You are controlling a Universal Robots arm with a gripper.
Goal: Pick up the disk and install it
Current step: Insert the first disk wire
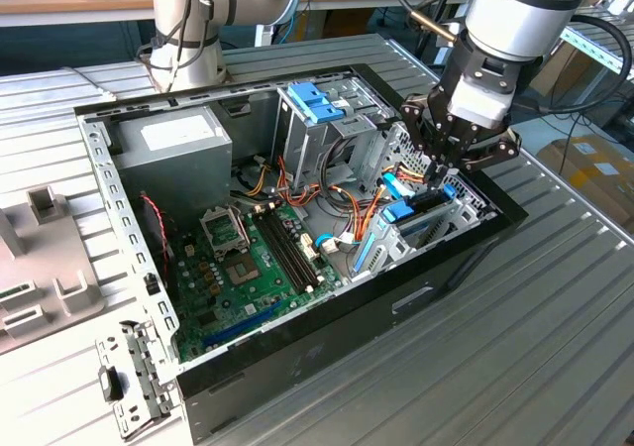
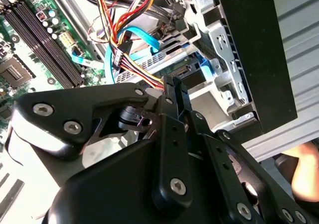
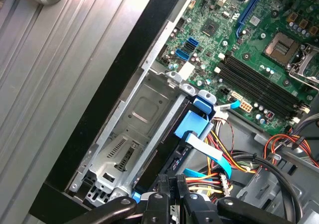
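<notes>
I read no legible writing anywhere. In the exterior view, right of centre, my gripper points down from the upper right into the open computer case, fingers closed on the disk, which stands on edge in the drive bay. Farther back stands the grey drive cage.
</notes>
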